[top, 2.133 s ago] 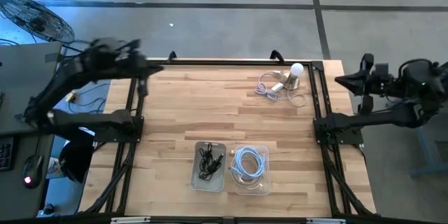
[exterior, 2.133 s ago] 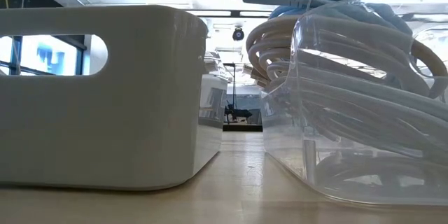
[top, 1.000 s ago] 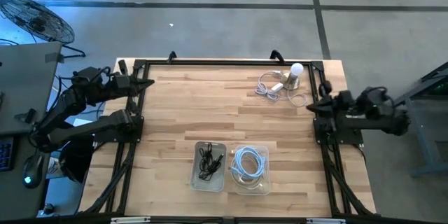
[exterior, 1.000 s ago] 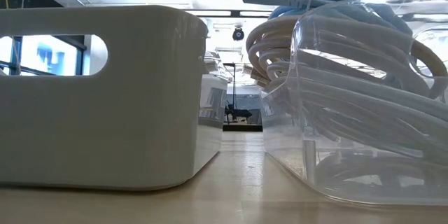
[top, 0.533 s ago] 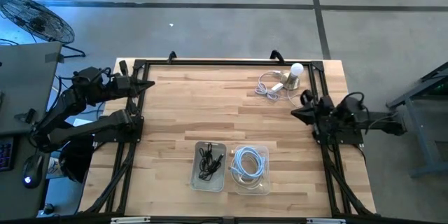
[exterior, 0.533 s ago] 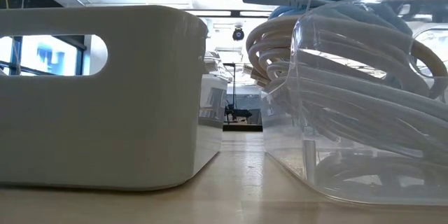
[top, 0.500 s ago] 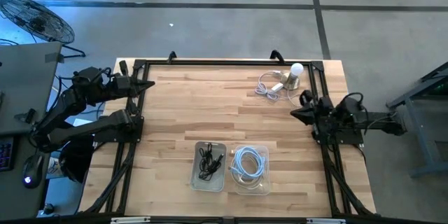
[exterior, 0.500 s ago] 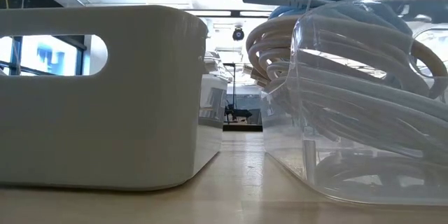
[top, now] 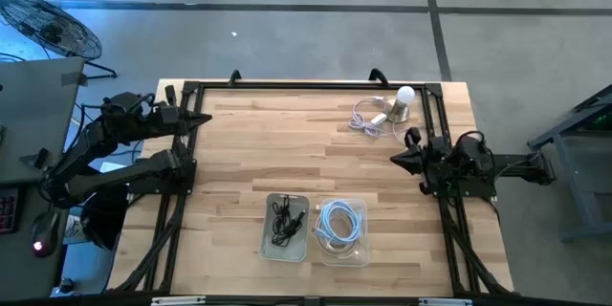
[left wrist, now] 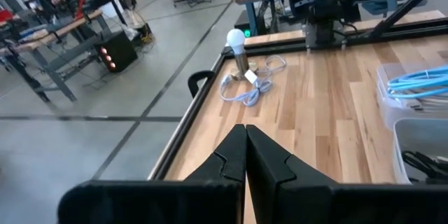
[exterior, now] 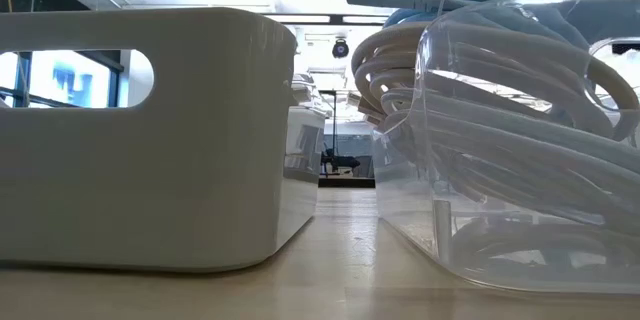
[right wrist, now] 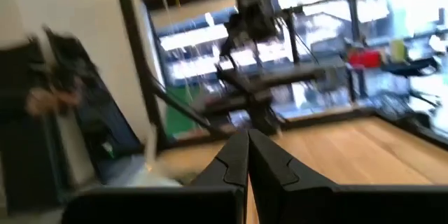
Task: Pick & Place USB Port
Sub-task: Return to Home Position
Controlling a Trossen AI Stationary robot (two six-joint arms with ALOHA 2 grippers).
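A pale coiled cable [top: 367, 120] lies on the wooden table at the far right, beside a small lamp with a white bulb [top: 404, 96]; both show in the left wrist view too, the cable [left wrist: 248, 87] and the bulb [left wrist: 236, 38]. Which part is the USB port I cannot tell. My left gripper [top: 203, 117] hangs shut over the table's far left corner, empty [left wrist: 245, 143]. My right gripper [top: 395, 160] hangs shut and empty just inside the right edge, near side of the cable [right wrist: 246, 147].
Two bins stand at the table's near middle: a white one with a black cable [top: 285, 225] [exterior: 140, 140] and a clear one with coiled pale blue cable [top: 341, 231] [exterior: 510, 140]. A black frame rail [top: 306, 84] runs round the table. Bare wood lies between the arms.
My right arm has folded down, and its shut gripper has come in over the table's right edge toward the left and sunk lower. My left arm has sunk a little and shifted sideways. Nothing on the table has moved.
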